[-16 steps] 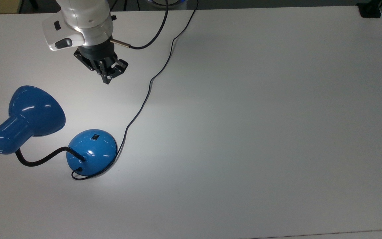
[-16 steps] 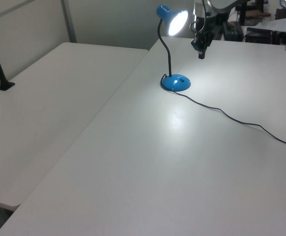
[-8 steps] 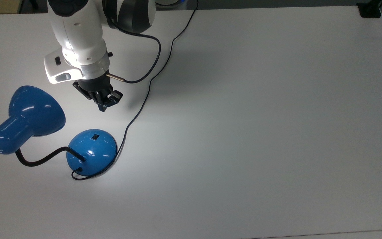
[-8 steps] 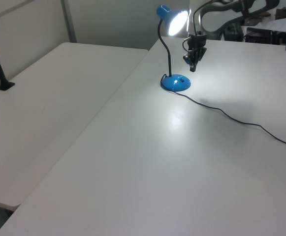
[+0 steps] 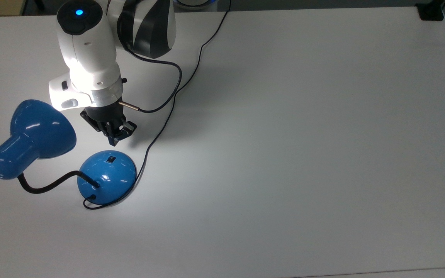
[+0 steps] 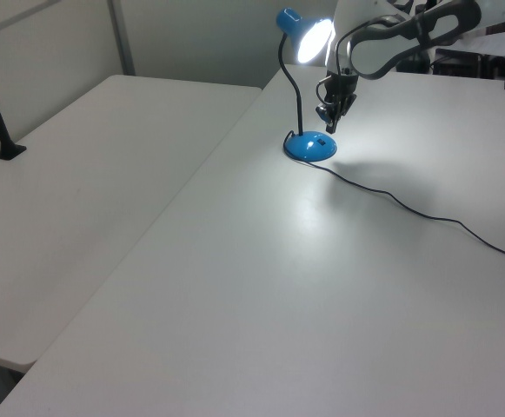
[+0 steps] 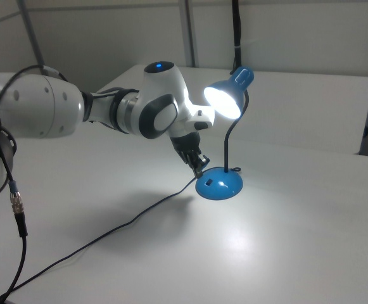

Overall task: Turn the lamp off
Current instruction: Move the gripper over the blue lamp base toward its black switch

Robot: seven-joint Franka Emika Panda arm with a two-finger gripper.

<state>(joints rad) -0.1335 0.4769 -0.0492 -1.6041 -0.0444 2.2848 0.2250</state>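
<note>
The clenched gripper [image 5: 115,141] hangs just above the lit lamp [image 5: 106,177] base's switch.

The lamp [image 5: 106,177] stands on the worktop [image 5: 303,154], near the top view's left edge. Its shade [image 5: 33,135] lies to the top view's left of the base, joined to it by the gooseneck [image 5: 48,186]. The switch [image 5: 110,159] sits on the upper part of the base as the top view shows it. The tool [image 5: 115,136] hangs just above the base, close to the switch and apart from it; in the right view the tool [image 7: 198,166] is at the left of the base. The cord [image 5: 168,116] runs from the base across the worktop toward the top view's upper edge, passing to the right of the tool.
</note>
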